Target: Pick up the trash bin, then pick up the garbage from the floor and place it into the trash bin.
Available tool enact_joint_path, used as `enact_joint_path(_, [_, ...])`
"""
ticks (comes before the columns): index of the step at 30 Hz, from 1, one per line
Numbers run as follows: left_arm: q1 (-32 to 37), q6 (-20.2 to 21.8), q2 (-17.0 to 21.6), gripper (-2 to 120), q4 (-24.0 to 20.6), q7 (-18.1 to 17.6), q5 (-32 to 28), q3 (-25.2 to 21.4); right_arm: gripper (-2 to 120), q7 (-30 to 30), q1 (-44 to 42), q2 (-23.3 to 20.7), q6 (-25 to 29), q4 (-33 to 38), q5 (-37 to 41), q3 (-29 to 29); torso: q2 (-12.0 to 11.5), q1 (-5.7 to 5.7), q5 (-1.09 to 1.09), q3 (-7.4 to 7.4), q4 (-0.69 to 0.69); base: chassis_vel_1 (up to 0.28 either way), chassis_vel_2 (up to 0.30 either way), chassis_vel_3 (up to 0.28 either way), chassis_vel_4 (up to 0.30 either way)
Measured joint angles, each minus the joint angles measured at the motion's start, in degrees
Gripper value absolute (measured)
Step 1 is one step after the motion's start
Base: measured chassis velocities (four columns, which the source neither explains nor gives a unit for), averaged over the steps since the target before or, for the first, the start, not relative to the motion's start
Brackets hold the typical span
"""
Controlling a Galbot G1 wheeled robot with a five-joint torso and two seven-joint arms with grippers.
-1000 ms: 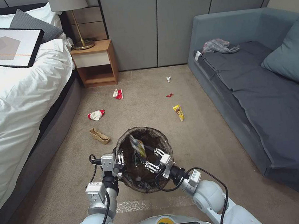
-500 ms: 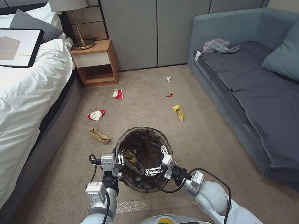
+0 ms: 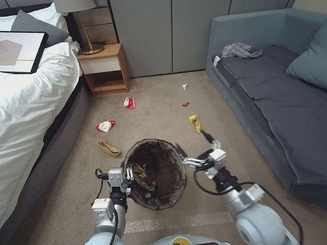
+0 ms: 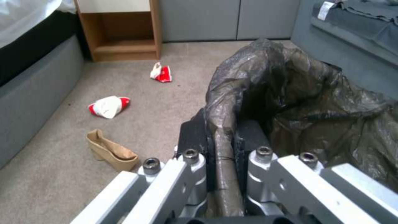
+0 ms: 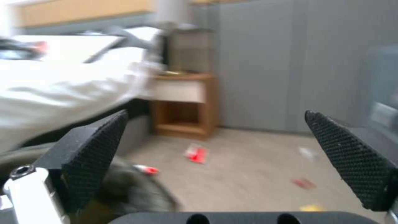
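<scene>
The trash bin [image 3: 167,178], lined with a dark brown bag, hangs low over the carpet. My left gripper [image 3: 129,174] is shut on its near-left rim, and the left wrist view shows the fingers [image 4: 195,140] clamped over the bag-covered rim [image 4: 226,137]. A yellow wrapper [image 3: 139,171] lies inside. My right gripper [image 3: 193,145] is open and empty just right of the bin, its pads [image 5: 97,152] spread wide. Garbage on the floor: a yellow wrapper [image 3: 195,122], a red scrap [image 3: 185,104], a white scrap [image 3: 184,86], two red-and-white cartons [image 3: 105,125] [image 3: 129,102] and a tan paper piece [image 3: 108,148].
A bed [image 3: 6,119] runs along the left, with a nightstand [image 3: 104,70] and lamp at the far wall. A grey-blue sofa [image 3: 289,102] lines the right side and carries a thin grey plastic bag [image 3: 238,50]. Open carpet lies between them.
The yellow wrapper dropped from the right gripper into the bin. The right arm then swung out from over the bin to its right side, fingers spread. The left gripper kept its hold.
</scene>
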Motion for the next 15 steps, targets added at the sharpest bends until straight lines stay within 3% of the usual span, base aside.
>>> enact_joint_path(8, [-2.0,0.1,-0.1,7,0.8,-0.1,-0.5,-0.5,100,12.6,-14.5,8.3,-3.3,8.1,-0.4,7.9,0.0,0.0,-0.01,0.0,-0.01,0.0,0.0,0.0,0.0])
enact_joint_path(15, [-2.8,0.6,0.0,7,0.7,-0.3,-1.4,-0.8,100,13.0,-19.1,11.3,1.2,6.3,-3.3,10.4,0.0,0.0,-0.01,0.0,0.0,0.0,0.0,0.0,0.0])
